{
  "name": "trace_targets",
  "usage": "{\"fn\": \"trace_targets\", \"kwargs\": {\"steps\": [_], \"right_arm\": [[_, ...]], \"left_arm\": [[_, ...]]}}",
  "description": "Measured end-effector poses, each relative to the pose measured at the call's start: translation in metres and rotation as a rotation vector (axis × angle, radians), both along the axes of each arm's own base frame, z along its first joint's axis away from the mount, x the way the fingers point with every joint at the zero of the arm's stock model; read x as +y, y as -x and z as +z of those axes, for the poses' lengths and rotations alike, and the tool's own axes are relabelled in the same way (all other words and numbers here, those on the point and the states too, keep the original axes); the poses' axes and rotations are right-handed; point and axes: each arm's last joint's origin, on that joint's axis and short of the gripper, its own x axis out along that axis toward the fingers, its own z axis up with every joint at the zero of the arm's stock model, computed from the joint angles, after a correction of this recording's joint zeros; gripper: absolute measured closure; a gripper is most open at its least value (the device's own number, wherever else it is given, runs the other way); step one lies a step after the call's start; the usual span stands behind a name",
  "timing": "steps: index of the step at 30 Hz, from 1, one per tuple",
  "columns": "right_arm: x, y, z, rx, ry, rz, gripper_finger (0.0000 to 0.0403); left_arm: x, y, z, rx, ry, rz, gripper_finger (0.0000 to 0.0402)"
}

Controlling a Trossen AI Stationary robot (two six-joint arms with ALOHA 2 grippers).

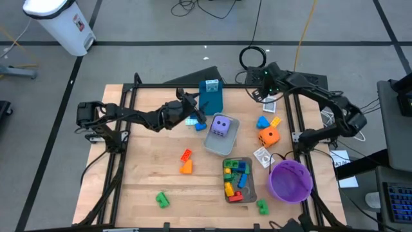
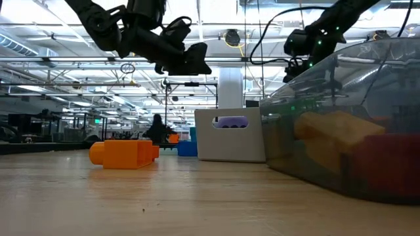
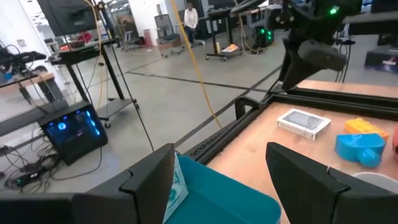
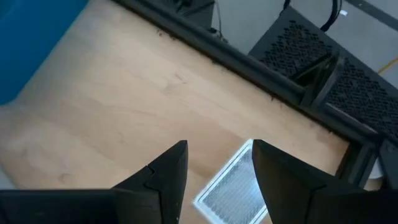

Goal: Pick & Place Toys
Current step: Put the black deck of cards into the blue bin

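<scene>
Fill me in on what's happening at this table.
A two-armed robot is sorting toys. One tray already holds several bricks; the purple die sits in the other tray. The left gripper hangs open and empty by the blue box. The right gripper, also open, waits over the table's far edge.

We count two dice — one purple (image 1: pixel 221 125), one orange (image 1: pixel 268 136) — two grey trays (image 1: pixel 250 187), one purple bowl (image 1: pixel 290 181), and two arms. Loose on the desk (image 1: pixel 148 167) lie two green bricks (image 1: pixel 161 200), two orange, two blue.
</scene>
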Motion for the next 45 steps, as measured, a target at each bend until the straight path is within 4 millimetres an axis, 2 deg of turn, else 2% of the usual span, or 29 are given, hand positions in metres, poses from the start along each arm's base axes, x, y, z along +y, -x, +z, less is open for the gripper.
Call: {"fn": "trace_targets", "kwargs": {"steps": [6,14,17,26,33,39,45], "right_arm": [[-0.002,0.019,0.004,-0.005,-0.036,-0.108,0.0222],[-0.007,0.047,0.003,-0.078,-0.180,-0.300,0.0164],[-0.009,0.050,0.003,-0.132,-0.223,-0.314,0.0140],[-0.025,0.048,0.005,-0.193,-0.113,-0.289,0.0086],[-0.037,0.044,-0.024,-0.090,-0.221,-0.274,0.0063],[-0.047,0.038,-0.052,-0.039,-0.323,-0.332,0.0064],[-0.051,0.036,-0.070,0.000,-0.396,-0.372,0.0064]], "left_arm": [[0.000,0.000,0.000,0.015,-0.019,-0.003,0.0144],[0.001,0.000,0.000,-0.018,0.016,0.003,0.0144],[0.001,0.000,0.000,-0.027,0.027,0.004,0.0144],[0.001,0.000,0.000,-0.029,0.032,0.003,0.0144],[0.001,0.000,0.000,-0.042,0.049,0.005,0.0144],[0.000,-0.001,0.000,-0.046,0.061,-0.052,0.0144],[-0.001,-0.001,-0.001,-0.039,0.067,-0.078,0.0144]]}}
